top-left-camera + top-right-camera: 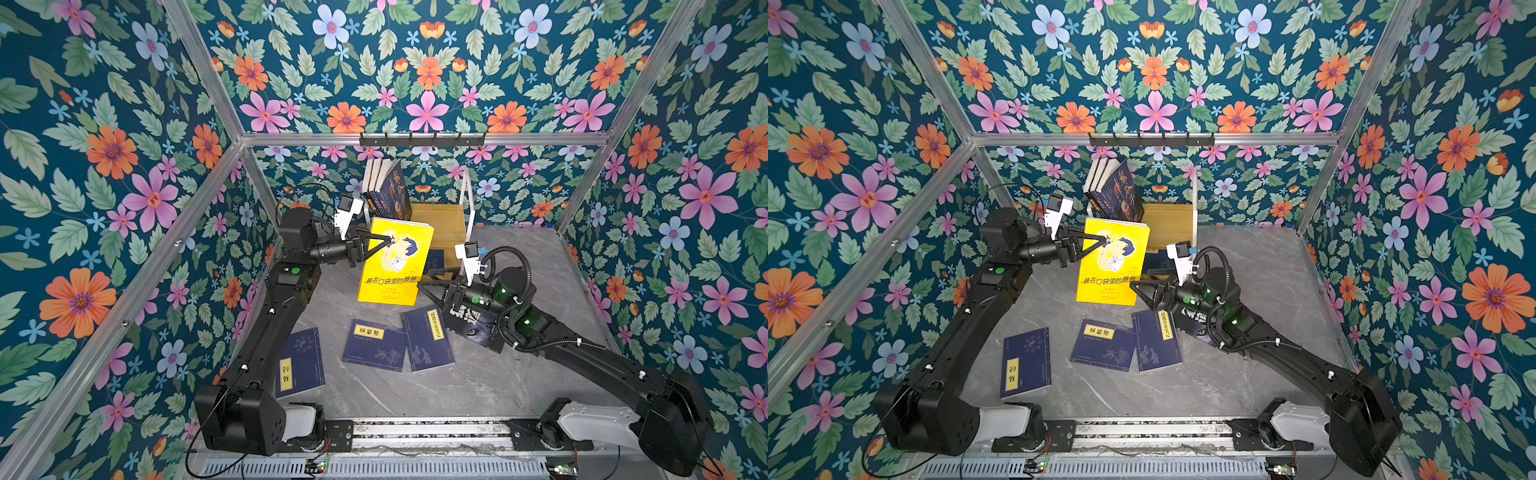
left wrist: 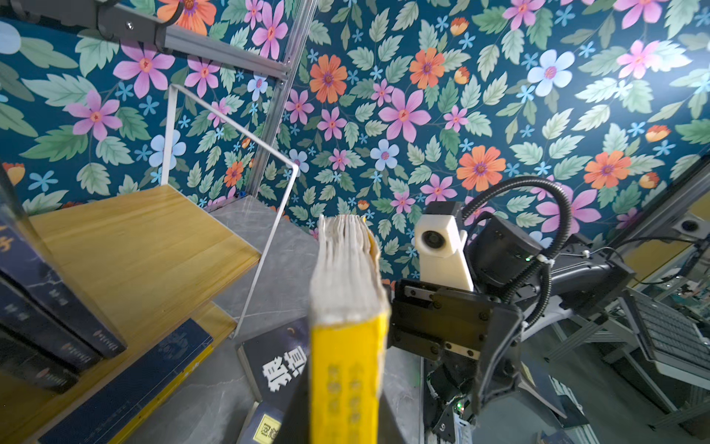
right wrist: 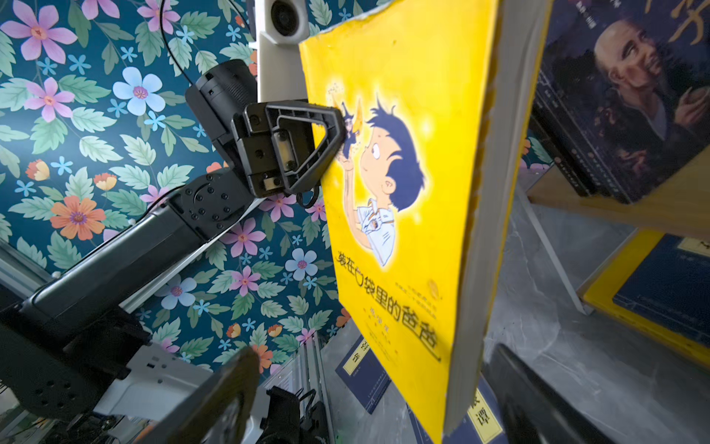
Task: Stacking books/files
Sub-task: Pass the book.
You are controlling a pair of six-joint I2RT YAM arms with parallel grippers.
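My left gripper (image 1: pixel 390 240) (image 1: pixel 1105 239) is shut on a yellow cartoon-cover book (image 1: pixel 395 270) (image 1: pixel 1113 266) (image 2: pixel 345 376) (image 3: pixel 392 192), holding it upright in the air in front of the shelf. My right gripper (image 1: pixel 423 278) (image 1: pixel 1140 278) (image 3: pixel 369 388) stands open at the book's lower right corner, its fingers wide apart on either side of the page edge without touching it. Three navy books with yellow labels (image 1: pixel 299 361) (image 1: pixel 374 345) (image 1: pixel 428 338) lie flat on the table. A black book with white characters (image 1: pixel 478 328) lies partly under my right arm.
A wooden shelf with a white wire frame (image 1: pixel 449 220) (image 2: pixel 146 238) stands at the back. Several navy books (image 1: pixel 388 183) lean upright at its left end, and another navy book (image 2: pixel 126 384) lies on its lower tier. Floral walls close in three sides.
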